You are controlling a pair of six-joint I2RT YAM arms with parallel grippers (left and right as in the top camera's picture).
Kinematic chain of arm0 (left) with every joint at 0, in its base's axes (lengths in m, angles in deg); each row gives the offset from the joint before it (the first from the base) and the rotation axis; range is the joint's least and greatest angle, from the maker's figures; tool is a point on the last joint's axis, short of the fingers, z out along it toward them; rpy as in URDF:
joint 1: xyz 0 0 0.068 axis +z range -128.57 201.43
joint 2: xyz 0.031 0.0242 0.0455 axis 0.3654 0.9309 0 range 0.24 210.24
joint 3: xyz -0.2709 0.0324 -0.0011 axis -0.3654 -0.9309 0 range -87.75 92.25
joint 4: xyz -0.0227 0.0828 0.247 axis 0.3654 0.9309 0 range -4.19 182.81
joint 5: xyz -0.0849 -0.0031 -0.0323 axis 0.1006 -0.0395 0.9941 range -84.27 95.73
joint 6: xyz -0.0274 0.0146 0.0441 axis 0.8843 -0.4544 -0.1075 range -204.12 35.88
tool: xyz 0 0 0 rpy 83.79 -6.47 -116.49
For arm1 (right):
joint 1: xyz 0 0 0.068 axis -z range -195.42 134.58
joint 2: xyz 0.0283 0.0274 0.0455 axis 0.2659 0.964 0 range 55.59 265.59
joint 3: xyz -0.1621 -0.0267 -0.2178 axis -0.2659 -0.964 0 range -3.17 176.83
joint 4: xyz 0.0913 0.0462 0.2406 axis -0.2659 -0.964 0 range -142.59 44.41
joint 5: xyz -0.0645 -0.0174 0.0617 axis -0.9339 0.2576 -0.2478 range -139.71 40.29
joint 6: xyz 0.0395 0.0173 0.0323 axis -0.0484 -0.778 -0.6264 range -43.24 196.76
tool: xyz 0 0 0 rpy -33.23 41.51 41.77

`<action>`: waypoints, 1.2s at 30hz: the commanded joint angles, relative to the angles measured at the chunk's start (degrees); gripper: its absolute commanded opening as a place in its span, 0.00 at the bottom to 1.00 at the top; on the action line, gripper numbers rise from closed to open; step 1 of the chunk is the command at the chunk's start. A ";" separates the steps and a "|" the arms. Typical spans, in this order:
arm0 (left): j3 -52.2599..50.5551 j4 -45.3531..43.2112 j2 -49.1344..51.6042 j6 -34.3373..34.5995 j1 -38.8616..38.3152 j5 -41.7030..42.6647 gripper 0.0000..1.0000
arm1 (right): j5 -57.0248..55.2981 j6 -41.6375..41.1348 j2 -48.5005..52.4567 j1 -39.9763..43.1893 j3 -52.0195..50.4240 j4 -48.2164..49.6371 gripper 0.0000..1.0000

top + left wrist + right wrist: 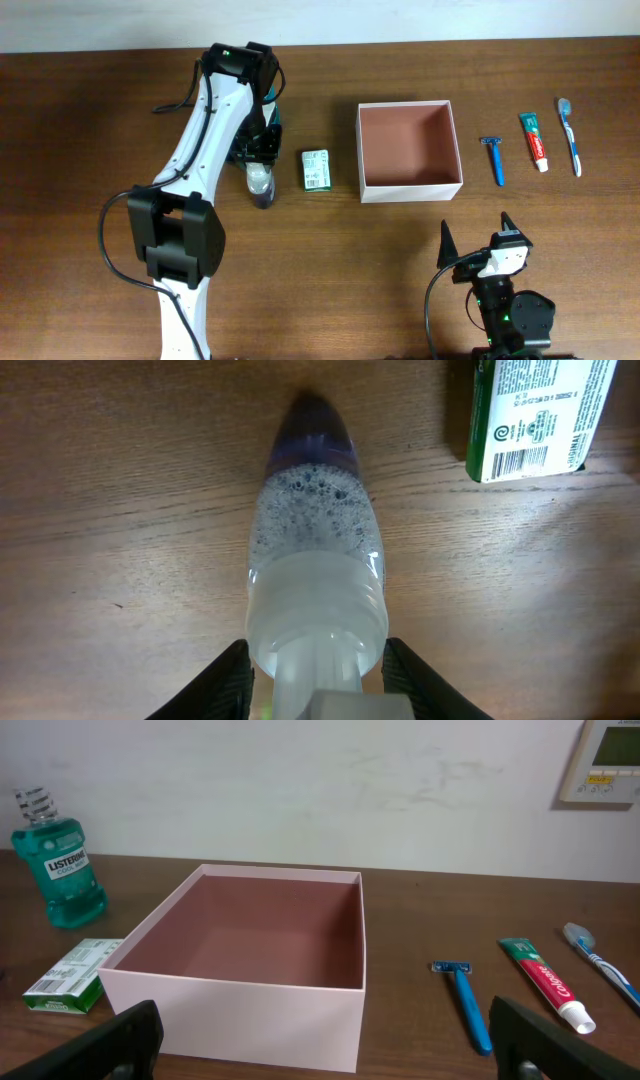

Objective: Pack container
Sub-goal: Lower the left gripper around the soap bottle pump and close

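The container (pixel 409 190), a square white-walled box with a pinkish-brown floor, sits open on the table (pixel 80 120), mid-right, with nothing inside. Just left of it lies a green-and-white soap box (pixel 316 169); to its right lie a razor (pixel 493 160), a toothpaste tube (pixel 534 140) and a toothbrush (pixel 570 135), side by side. The left end effector (pixel 316 650) has a finger on each side of a clear bottle (pixel 315 530) standing on the table, though whether they squeeze it I cannot tell. The right end effector (pixel 478 232) hangs spread wide near the table's front edge, holding nothing
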 commanded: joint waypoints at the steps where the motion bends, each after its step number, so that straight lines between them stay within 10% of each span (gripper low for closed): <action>1: 1.31 -0.44 -0.31 -0.33 0.22 0.02 0.43 | 0.52 -0.07 -0.44 -0.52 -0.26 -0.31 0.99; 36: 1.31 -2.60 -0.31 -0.33 0.22 0.02 0.31 | 0.52 -0.04 -0.42 -0.52 -0.26 -0.31 0.99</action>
